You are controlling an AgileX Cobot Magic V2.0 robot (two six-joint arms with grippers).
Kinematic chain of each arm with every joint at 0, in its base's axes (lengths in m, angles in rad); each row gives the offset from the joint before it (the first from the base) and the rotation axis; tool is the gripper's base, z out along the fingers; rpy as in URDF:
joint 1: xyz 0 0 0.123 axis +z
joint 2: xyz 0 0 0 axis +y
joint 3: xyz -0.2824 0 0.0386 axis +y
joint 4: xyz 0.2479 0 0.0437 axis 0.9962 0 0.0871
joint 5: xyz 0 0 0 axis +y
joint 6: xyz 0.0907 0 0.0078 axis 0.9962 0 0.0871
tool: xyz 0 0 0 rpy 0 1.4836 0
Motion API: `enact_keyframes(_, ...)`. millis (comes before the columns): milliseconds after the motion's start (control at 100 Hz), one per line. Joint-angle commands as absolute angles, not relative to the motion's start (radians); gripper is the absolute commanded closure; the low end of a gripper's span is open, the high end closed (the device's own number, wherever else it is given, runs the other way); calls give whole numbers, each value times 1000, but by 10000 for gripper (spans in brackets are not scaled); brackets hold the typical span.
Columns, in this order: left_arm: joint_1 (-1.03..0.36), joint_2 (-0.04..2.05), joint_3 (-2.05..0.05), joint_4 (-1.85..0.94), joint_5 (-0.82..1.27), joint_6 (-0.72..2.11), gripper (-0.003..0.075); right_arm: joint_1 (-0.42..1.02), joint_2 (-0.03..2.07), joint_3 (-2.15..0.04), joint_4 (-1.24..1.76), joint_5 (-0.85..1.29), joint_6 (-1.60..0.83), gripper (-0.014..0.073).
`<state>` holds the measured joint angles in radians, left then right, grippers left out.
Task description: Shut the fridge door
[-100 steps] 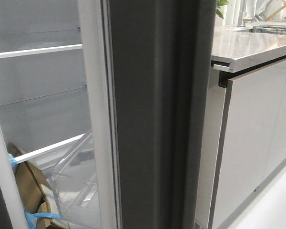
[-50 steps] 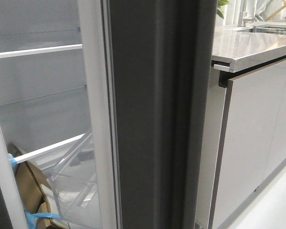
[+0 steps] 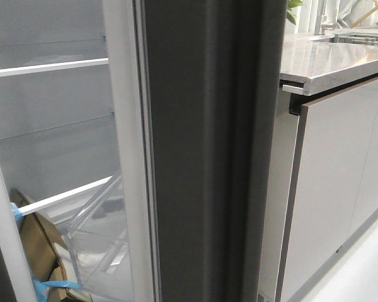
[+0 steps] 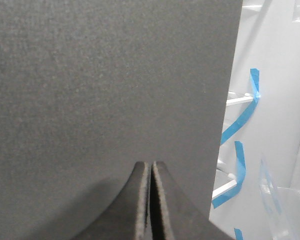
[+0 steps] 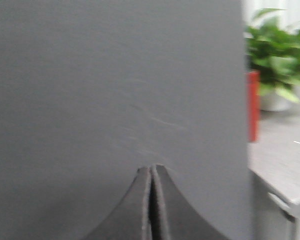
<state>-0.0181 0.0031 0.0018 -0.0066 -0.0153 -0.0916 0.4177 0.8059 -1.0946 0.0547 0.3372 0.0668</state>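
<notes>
Kitchen setting is recorded in the front view: a grey stone countertop (image 3: 340, 63) sits at right above glossy pale grey cabinet doors (image 3: 340, 182), with a green plant (image 3: 294, 9) partly seen at the far edge. Fridge interior (image 3: 50, 138) is seen at left, with white shelves (image 3: 47, 68), a clear plastic bin (image 3: 97, 242) low down, a brown cardboard item (image 3: 34, 251) and blue tape (image 3: 16, 212) beside it.

Fridge door (image 3: 205, 151) is seen edge-on in the middle of the front view, standing open between the interior and the cabinets; its dark grey edge and pale gasket strip (image 3: 129, 151) run the full height.

Left gripper (image 4: 150, 170) is seen with jaws pressed together, holding nothing, tips close against the matte dark panel; contact cannot be confirmed. Blue tape strips are noted on the white lining past the panel edge.

Right gripper (image 5: 151, 172) is likewise seen with jaws closed on nothing, tips close to the dark panel. A potted plant and a red object (image 5: 253, 105) are seen, blurred, on the countertop beyond.
</notes>
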Motion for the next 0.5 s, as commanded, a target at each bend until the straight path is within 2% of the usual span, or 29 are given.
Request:
enact_keyframes(0,-23,22,30,-8,-92,-95,741,467,826,-1164,56,253,64,670)
enact_keyframes(180,-23,22,30,-8,-92,-95,741,543,885,-1245,56,253,64,670)
enact_keyframes(490,-23,22,30,-8,-92,-95,741,590,1003,-1318,56,236,64,670)
